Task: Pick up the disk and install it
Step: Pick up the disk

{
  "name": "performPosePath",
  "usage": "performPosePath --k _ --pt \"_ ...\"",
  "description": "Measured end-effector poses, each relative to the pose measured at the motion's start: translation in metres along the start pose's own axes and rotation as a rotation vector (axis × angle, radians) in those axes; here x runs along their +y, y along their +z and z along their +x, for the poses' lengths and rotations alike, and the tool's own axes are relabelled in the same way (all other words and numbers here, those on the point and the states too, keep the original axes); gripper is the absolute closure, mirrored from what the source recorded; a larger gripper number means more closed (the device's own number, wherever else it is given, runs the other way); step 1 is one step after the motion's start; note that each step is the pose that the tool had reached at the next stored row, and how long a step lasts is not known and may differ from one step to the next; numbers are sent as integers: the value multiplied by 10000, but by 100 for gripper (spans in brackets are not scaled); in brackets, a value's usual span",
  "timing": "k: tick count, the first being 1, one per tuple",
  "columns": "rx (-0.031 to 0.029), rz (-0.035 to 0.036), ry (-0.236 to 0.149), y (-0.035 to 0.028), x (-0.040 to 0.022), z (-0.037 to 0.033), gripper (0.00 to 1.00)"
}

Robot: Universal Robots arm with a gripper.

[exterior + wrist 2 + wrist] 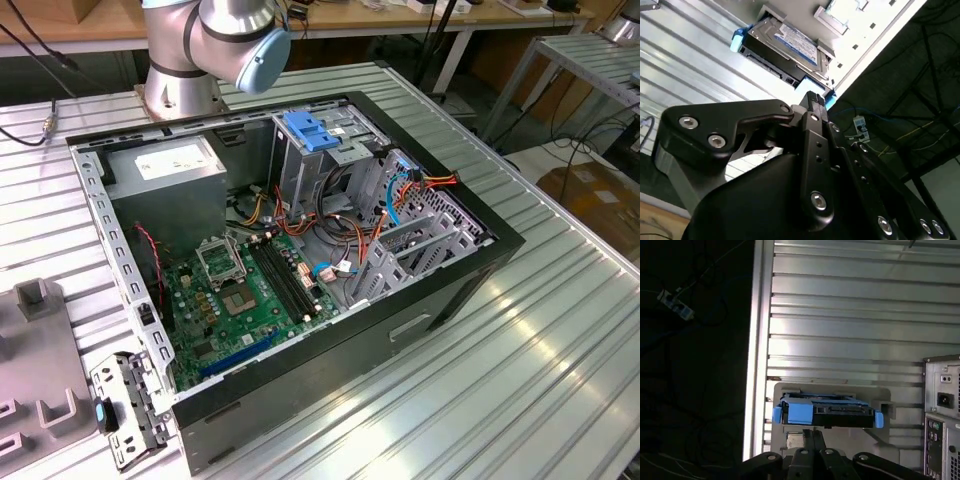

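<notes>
Disk (827,415) sits in a grey holder (880,395) on the tabletop (850,315), near the case (942,410) rear panel. Its label print is illegible. Tool (813,432) is clenched and empty, above the disk; contact with its blue frame cannot be told.

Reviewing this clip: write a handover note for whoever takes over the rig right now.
The disk stands on edge in a grey holder on the ribbed table, outside the open computer case.
The gripper sits above the disk in both wrist views; it grips nothing.
Done: gripper above the disk.
Left: disk not lifted, not installed.
</notes>
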State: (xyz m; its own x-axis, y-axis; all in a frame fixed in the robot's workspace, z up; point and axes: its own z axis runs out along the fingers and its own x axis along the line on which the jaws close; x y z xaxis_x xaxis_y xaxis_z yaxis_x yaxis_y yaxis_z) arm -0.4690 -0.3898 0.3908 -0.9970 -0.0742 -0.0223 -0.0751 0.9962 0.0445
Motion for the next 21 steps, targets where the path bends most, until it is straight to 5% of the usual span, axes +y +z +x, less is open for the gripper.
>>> performPosePath --k 3,10,17,21 --pt "60 -29 -1344 0 0 0 89" --pt "155 -77 -3473 0 0 0 89" --pt "231 -84 -5014 2 0 0 89" --pt "305 -100 -6592 10 -1 0 89"
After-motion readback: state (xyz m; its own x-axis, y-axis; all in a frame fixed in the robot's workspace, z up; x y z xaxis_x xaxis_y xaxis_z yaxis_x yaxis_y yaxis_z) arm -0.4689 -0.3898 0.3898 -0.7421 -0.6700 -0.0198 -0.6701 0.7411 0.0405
